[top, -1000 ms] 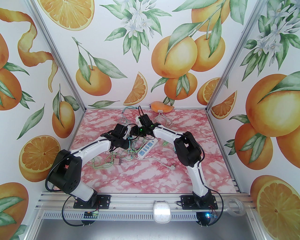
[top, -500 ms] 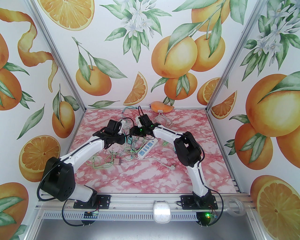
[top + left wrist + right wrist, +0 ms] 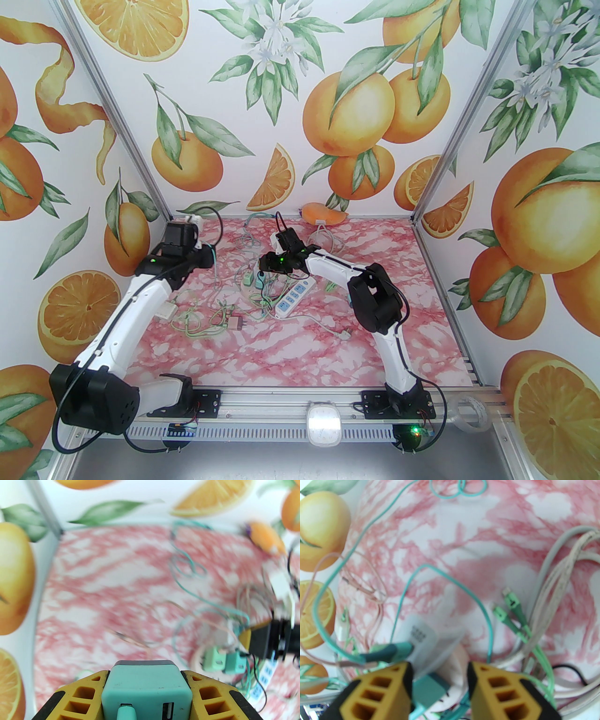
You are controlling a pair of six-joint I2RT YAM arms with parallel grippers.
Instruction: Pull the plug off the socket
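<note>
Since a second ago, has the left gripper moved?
Yes. The left gripper, jaws shut on the teal plug, has swung left and back, from beside the power strip toward the far-left corner post.

Left arm and right arm: glossy white link shells, bulky matte-black joint housings. Thin black cable traced along each white link, looser loops near the bases. Flat black mounting plates underneath. Small green indicator lights on right wrist and base. Left fingers, right fingers: orange-yellow plastic, rectangular cut-outs, black backing.
</note>
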